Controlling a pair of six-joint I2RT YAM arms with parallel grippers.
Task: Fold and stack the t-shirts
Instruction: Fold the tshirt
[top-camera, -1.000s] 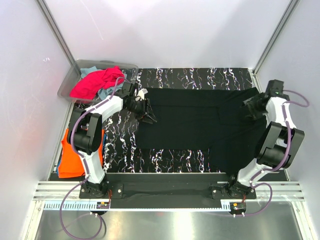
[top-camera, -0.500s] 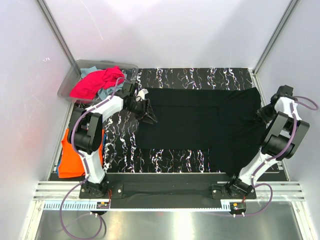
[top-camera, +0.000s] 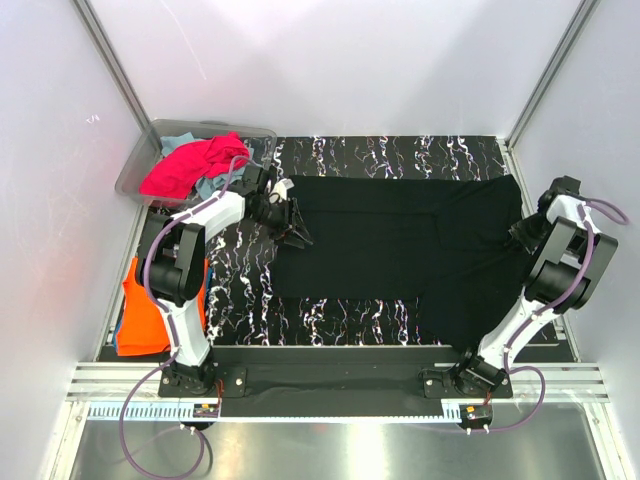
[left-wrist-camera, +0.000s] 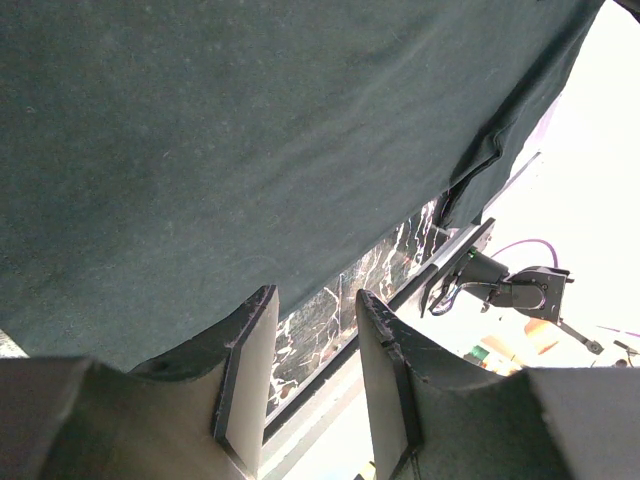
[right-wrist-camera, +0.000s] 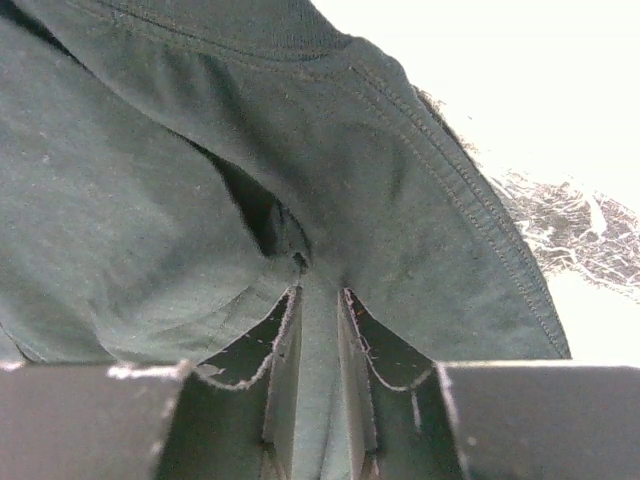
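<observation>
Pinches a fold of the black t-shirt between the closed right jaws at its 3 o'clock edge, likely to draw the cloth flat over the desk. Holds the left jaws parted and empty at the 9 o'clock hem, seemingly ready to take that side for folding.

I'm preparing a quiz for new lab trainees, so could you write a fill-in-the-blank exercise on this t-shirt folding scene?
1. The t-shirt pinched by the right gripper is ___ in colour.
2. The left gripper has its jaws ___.
3. The orange t-shirt lies on the ___ side of the left arm.
Missing words: black; open; left.
</observation>
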